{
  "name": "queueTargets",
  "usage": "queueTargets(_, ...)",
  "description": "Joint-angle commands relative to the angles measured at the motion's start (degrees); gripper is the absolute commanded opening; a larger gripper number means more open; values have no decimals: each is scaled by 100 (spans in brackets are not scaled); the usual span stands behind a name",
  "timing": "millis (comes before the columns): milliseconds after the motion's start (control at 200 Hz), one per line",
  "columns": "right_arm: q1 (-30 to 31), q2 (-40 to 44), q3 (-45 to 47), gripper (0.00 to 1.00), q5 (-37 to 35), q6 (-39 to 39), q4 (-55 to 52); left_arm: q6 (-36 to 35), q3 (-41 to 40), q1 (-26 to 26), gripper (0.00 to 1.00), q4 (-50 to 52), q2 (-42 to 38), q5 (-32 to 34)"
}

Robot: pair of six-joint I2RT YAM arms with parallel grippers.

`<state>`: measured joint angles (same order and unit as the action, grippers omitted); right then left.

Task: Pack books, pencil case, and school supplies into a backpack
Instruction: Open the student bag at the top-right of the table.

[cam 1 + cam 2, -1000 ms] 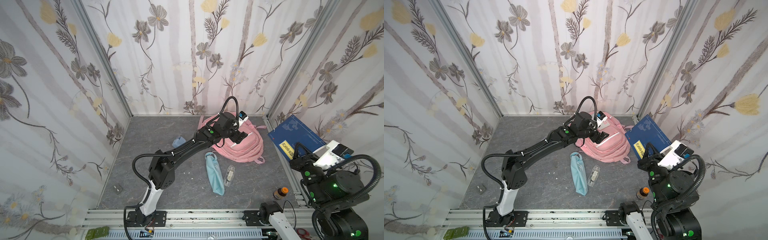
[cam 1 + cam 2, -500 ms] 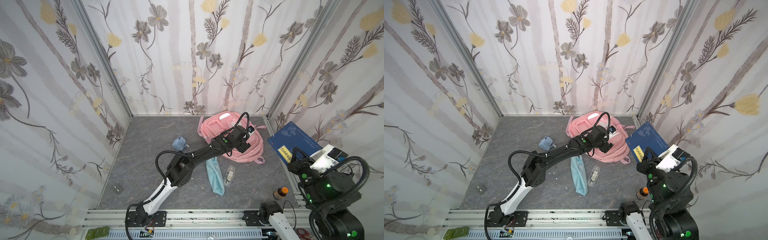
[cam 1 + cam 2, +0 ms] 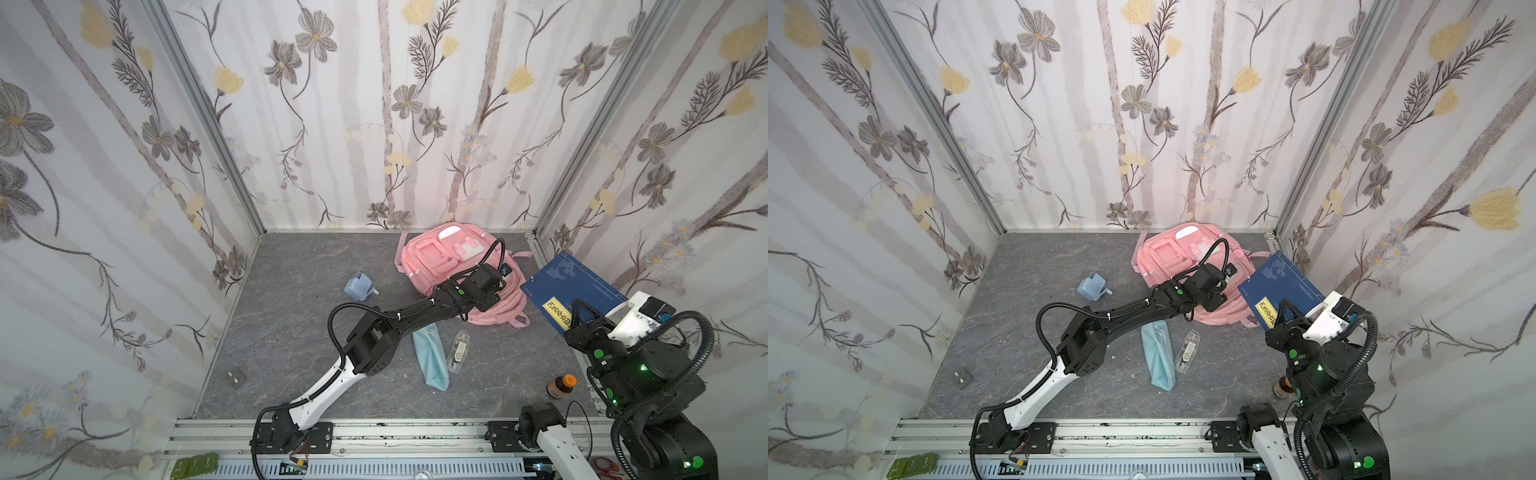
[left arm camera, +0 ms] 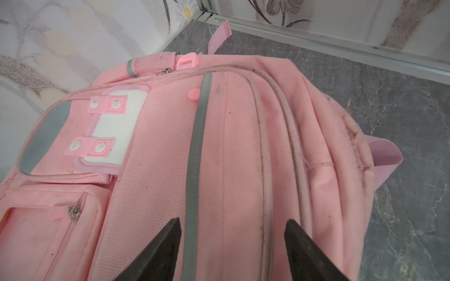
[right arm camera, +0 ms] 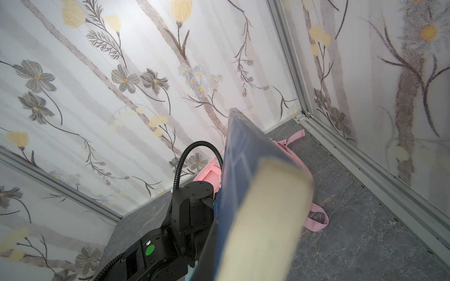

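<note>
Left of centre on the grey floor (image 3: 291, 332) sits the pale-blue boxy item (image 3: 358, 286), and lower, near the middle, the light-blue pencil case (image 3: 432, 357) lies just beside the clear case (image 3: 458, 350). Upper right of centre the pink backpack (image 3: 432, 257) lies front-up, with the left gripper (image 4: 232, 220) released over its fabric, jaws spread apart. At right, the right gripper (image 3: 575, 318) is clenched on the navy book (image 3: 569, 282), holding it tilted beside the backpack.
</note>
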<state>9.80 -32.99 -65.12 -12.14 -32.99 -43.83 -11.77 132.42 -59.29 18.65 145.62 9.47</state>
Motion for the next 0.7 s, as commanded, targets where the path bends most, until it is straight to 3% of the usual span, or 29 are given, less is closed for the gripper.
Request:
queueTargets(0,4,20,-1,0,-42,-91,207,-95,47,-13,69,38,101,105)
queueTargets(200,4,27,33,0,-84,-114,208,-144,-14,-12,58,25,122,116)
queueTargets(605,4,34,70,0,-152,-118,234,-258,181,-13,0,-151,-5,396)
queueTargets(695,4,22,96,0,-156,-105,268,-264,255,-13,0,-233,-100,486)
